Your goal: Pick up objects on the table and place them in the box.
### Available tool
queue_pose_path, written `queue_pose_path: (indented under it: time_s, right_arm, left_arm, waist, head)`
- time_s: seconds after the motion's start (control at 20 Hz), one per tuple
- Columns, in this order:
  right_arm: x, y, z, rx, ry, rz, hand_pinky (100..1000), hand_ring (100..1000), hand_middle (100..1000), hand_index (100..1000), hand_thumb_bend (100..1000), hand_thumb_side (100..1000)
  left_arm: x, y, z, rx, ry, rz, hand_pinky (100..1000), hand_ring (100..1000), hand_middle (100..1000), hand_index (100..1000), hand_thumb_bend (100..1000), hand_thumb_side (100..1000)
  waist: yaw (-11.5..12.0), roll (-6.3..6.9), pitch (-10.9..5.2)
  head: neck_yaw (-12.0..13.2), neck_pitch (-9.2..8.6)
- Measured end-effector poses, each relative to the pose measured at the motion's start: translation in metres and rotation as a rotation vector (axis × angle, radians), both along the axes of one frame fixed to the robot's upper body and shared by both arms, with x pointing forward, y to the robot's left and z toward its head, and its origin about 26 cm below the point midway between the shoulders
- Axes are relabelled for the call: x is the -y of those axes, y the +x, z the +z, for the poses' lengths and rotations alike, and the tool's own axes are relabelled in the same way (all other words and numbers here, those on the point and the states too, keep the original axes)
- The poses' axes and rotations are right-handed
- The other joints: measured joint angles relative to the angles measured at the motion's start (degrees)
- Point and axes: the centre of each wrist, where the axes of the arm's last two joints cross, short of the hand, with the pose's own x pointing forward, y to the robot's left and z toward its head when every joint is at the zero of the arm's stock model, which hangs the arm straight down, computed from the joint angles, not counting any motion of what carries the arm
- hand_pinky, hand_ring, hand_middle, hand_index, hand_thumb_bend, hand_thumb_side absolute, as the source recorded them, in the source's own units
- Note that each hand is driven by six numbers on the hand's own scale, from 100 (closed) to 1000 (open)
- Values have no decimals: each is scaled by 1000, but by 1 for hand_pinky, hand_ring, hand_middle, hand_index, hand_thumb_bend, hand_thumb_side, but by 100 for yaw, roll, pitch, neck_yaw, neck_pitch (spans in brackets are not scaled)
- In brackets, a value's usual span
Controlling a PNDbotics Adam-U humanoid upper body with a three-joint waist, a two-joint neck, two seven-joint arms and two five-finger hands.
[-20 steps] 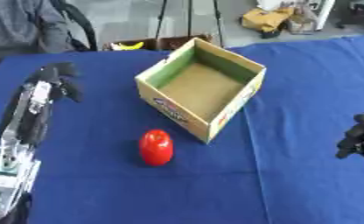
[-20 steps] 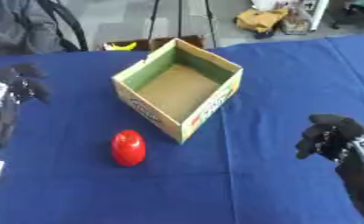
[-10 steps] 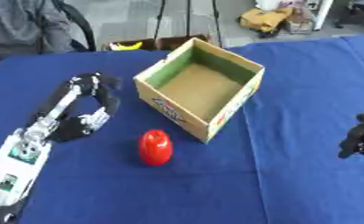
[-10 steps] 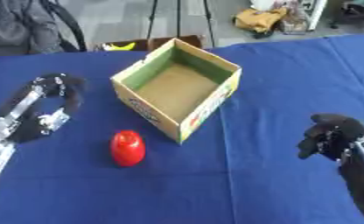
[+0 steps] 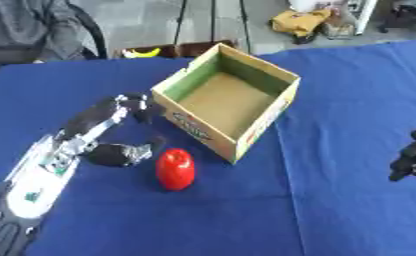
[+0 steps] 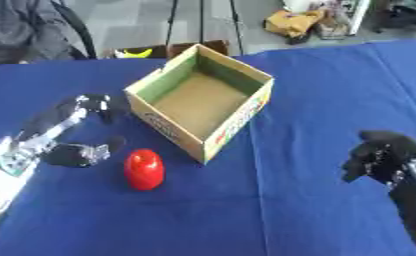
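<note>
Left hand (image 5: 115, 132) hovered above the blue table (image 5: 334, 200) with fingers spread and relaxed, holding nothing; longer fingers reached up toward the near-left wall of the cardboard box (image 5: 225, 102), thumb (image 5: 128, 152) stuck out sideways toward the red object (image 5: 175, 169); thumb tip sat just beside the object's upper left flank, contact not resolvable from either view; red object stood upright on the cloth, just in front of the box's near corner, apart from it, and to the right of the hand; object looked like a smooth, rounded, apple-or-pepper shape with a glossy skin, so probably light, fairly rigid, and somewhat slippery; likely a plastic prop, though that was a guess; best purchase judged to be round the widest part of the body, thumb on one flank and fingers on the opposite one, rather than at the narrowing top; rounded base meant a nudge could tip or roll it toward the box wall; box sat open-topped and empty as far as visible, tilted askew on the table, interior within short reach of the object; right hand (image 6: 382, 157) showed at the lower right, well apart from everything, fingers curled inward and holding nothing.
</note>
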Motion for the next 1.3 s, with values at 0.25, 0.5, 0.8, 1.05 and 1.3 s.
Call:
queue_pose_path:
  time_s: [0.25,0.5,0.8,1.05,1.3]
  right_arm:
    - [0,0,0,2,2,5,499,557,554,750,100,731]
    - [0,0,0,3,4,7,498,557,554,750,100,733]
    - [0,0,0,4,4,8,498,557,554,750,100,734]
    - [0,0,0,4,4,9,498,557,554,749,100,733]
    - [0,0,0,4,4,10,498,557,554,749,100,738]
  left_arm:
    - [5,10,-7,19,85,-11,616,619,701,826,388,662]
    - [8,16,-14,26,148,-21,627,627,704,827,427,678]
    - [14,18,-24,21,204,-48,637,631,704,828,441,721]
    - [19,19,-27,15,227,-70,642,633,705,829,438,736]
    - [23,20,-30,10,259,-94,648,637,706,830,446,762]
  waist:
    - [-18,-33,-16]
    - [-37,-45,-17]
    - [-43,-48,-17]
    - [-45,-54,-17]
    - [-64,-60,-17]
  head:
    - [4,0]
    - [11,0]
    - [20,0]
    - [21,0]
    - [27,0]
